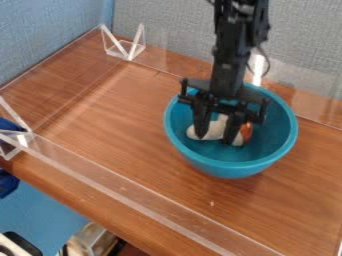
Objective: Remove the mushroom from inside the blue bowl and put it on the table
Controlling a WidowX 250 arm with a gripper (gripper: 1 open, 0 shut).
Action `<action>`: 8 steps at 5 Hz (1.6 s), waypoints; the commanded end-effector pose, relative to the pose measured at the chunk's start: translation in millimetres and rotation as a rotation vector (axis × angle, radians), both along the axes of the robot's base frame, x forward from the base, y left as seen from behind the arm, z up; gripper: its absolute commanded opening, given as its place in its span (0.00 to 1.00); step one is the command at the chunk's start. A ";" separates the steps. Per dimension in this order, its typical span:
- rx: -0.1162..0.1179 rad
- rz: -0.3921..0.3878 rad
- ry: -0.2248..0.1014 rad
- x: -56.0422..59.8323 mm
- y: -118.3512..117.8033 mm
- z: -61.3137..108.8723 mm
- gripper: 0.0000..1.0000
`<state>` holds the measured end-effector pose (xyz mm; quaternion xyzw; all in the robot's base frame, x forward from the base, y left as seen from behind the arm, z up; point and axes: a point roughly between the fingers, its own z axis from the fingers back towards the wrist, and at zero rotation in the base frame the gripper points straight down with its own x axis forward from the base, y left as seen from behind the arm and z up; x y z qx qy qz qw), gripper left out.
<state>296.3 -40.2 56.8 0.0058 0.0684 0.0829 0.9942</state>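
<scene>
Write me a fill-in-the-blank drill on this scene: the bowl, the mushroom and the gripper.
1. The mushroom lies inside the ____ bowl.
2. The gripper reaches into the bowl from ____.
3. The gripper's fingers stand on either side of the ____.
4. The bowl rests on a ____ table.

Missing words: blue; above; mushroom; wooden
</scene>
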 end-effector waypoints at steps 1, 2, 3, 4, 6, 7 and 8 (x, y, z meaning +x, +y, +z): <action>-0.007 0.039 -0.070 6.5 0.4 24.6 0.00; -0.004 0.079 -0.072 5.9 7.4 19.6 0.00; -0.011 0.128 -0.098 4.0 15.4 28.4 0.00; -0.031 0.126 -0.147 4.3 25.1 50.4 0.00; -0.054 0.170 -0.203 4.0 45.9 84.9 0.00; -0.045 0.320 -0.210 -0.8 54.9 98.7 0.00; -0.026 0.402 -0.199 2.0 52.9 93.1 1.00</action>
